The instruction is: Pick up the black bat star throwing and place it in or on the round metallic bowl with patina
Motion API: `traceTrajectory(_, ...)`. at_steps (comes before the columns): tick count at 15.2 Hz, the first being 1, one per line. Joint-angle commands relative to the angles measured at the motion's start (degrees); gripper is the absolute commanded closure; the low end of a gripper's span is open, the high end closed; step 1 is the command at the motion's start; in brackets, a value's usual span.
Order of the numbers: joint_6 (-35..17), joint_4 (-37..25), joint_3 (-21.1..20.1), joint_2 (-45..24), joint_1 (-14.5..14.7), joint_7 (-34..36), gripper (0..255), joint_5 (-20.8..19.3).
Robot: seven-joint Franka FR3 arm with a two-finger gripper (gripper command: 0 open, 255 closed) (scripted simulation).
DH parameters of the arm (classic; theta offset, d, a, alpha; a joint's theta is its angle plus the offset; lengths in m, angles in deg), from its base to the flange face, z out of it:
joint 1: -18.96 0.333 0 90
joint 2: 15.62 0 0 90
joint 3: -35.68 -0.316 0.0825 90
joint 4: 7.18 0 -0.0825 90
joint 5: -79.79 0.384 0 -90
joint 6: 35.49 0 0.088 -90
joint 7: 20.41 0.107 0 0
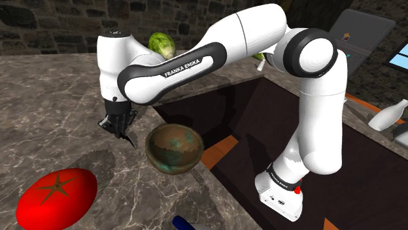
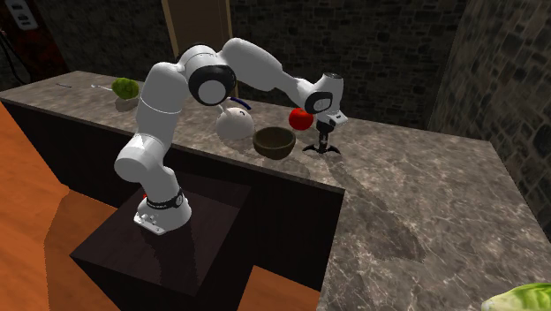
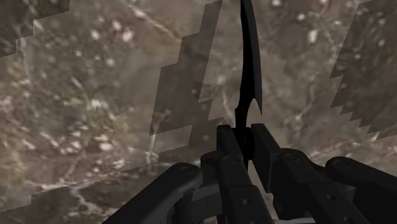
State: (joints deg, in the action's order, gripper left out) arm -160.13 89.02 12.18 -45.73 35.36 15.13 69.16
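My gripper [image 1: 118, 125] is shut on the black bat throwing star [image 1: 123, 132], a thin flat piece with pointed wings. In the wrist view the star [image 3: 249, 63] stands edge-on, clasped between the two fingertips of the gripper [image 3: 243, 137], with marbled counter behind it. The star hangs a little above the counter, and its shadow lies on the stone below. The round bowl [image 1: 173, 149], brown with green patina, sits on the counter just to the shoulder view's right of the gripper, near the counter's edge. In the second exterior view the gripper [image 2: 325, 140] holds the star [image 2: 321, 148] right of the bowl [image 2: 274, 141].
A big red tomato [image 1: 57, 196] lies near the front of the marble counter [image 1: 59, 111], and a green cabbage [image 1: 160, 44] sits behind the arm. A white rounded object [image 2: 234, 125] stands beside the bowl. A white bottle [image 1: 387, 116] is far right.
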Motion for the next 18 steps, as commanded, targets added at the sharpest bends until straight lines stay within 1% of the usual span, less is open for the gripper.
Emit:
traceTrajectory(1,0.0,0.0,0.0,0.0,0.0,0.0,255,0.0)
traceTrajectory(3,0.6,-0.2,-0.1,0.4,-0.1,-0.1,255,0.2)
traceTrajectory(18,10.0,-5.4,-1.4,4.9,-0.7,-1.1,255,2.4)
